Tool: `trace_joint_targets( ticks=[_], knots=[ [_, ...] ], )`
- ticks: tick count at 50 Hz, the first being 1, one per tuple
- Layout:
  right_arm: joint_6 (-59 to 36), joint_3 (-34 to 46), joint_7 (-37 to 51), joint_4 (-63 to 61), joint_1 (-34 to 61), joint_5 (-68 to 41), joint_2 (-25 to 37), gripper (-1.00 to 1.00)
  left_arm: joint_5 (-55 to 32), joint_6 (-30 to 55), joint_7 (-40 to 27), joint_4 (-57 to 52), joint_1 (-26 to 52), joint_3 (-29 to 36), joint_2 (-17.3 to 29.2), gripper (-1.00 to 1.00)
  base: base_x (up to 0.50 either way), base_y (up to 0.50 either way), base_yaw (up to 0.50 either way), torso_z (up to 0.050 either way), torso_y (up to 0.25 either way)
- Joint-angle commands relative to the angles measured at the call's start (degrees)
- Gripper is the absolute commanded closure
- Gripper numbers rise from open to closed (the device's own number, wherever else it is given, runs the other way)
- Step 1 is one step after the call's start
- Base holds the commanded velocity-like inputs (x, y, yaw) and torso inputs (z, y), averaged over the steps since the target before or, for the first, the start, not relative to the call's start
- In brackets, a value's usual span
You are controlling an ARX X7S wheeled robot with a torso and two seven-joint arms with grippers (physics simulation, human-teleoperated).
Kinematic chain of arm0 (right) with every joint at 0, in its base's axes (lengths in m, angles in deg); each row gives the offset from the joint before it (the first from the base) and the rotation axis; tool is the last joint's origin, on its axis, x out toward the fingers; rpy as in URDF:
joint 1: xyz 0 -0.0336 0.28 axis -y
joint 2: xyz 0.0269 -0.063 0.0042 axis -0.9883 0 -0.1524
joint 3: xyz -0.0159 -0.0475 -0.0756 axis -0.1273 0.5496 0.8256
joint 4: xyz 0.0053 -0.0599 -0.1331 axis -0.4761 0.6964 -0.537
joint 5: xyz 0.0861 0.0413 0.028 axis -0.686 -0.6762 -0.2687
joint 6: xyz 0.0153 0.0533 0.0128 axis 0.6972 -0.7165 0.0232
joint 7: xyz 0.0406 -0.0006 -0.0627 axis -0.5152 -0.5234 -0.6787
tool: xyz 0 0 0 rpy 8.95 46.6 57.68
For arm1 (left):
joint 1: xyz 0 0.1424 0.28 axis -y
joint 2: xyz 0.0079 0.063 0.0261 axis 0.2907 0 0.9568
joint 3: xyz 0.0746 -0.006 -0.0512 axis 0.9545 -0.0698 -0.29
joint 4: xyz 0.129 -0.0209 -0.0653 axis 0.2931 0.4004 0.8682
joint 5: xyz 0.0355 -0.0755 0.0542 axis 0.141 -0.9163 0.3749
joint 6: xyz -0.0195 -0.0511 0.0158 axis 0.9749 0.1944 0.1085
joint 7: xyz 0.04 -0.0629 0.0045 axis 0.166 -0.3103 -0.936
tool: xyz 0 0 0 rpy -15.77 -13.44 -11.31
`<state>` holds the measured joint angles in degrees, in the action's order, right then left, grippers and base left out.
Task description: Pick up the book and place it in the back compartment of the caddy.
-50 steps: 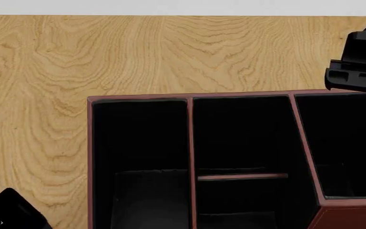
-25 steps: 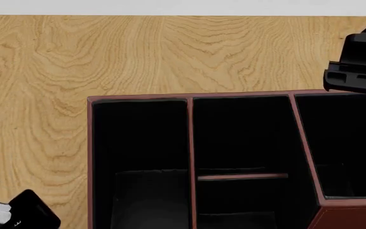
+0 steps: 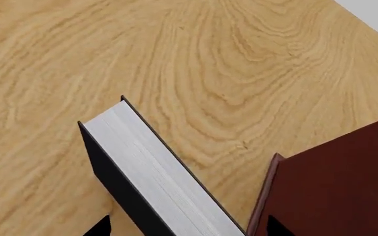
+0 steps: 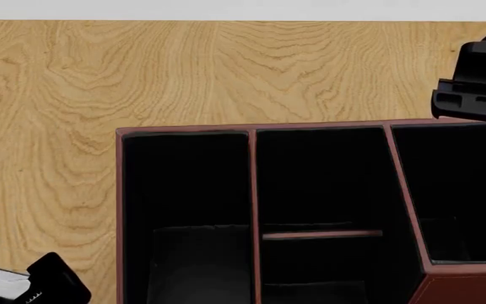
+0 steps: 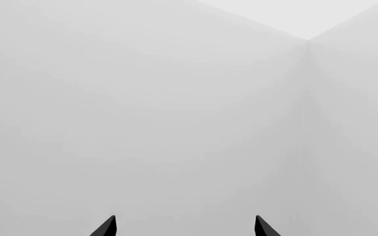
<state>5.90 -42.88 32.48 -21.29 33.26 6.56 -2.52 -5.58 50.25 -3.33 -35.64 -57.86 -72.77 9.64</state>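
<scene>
Two grippers in play. Left gripper (image 3: 187, 228): open around the book (image 3: 156, 172), not yet closed on its covers, one black fingertip showing on each side, white page block facing the wrist camera. Right gripper (image 5: 183, 228): spread, nothing between the tips, parked at 2 o'clock of the caddy (image 4: 252, 190).

Book position in the head view: off the caddy's outer wall at 8 o'clock, above the wooden table (image 4: 142, 69), outside every cell.

Handling, as judged: stiff hardcover, moderately heavy, smooth boards likely to slip. Grip flat on both covers near mid-height; avoid pressing the page edges alone.

Containers: all visible caddy cells black-lined, nothing seen inside. Back compartment (image 4: 319, 183) taken as the cell at 12 o'clock of the short cross divider (image 4: 321, 234); long cell alongside at 9 o'clock.
</scene>
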Motion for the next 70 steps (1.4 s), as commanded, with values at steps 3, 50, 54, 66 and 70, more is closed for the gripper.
trace_joint_targets(
  ticks=[3,50,54,66,70],
  knots=[
    [0.1,0.1,0.3,0.0,0.0,-0.2,0.3,-1.00,1.3,-1.6,1.1,2.4,0.2,1.7,0.6,-1.00,0.00,0.00,0.00,0.000,0.000],
    [1.5,0.2,0.9,0.9,-0.8,-0.5,0.9,-1.00,6.9,-6.5,5.4,11.9,2.0,7.0,2.3,-1.00,0.00,0.00,0.00,0.000,0.000],
    [2.0,0.4,0.9,1.2,-1.2,-0.3,0.9,-1.00,7.3,-7.0,5.8,12.6,1.8,7.2,2.3,-1.00,0.00,0.00,0.00,0.000,0.000],
    [1.9,0.2,1.2,0.9,-1.3,-0.7,1.0,-1.00,6.7,-7.1,4.3,12.1,1.8,7.3,2.8,1.00,0.00,0.00,0.00,0.000,0.000],
    [1.7,0.3,1.3,0.9,-1.1,-0.8,1.1,-1.00,6.6,-7.3,4.2,12.1,1.6,7.2,2.9,1.00,0.00,0.00,0.00,0.000,0.000]
  ],
)
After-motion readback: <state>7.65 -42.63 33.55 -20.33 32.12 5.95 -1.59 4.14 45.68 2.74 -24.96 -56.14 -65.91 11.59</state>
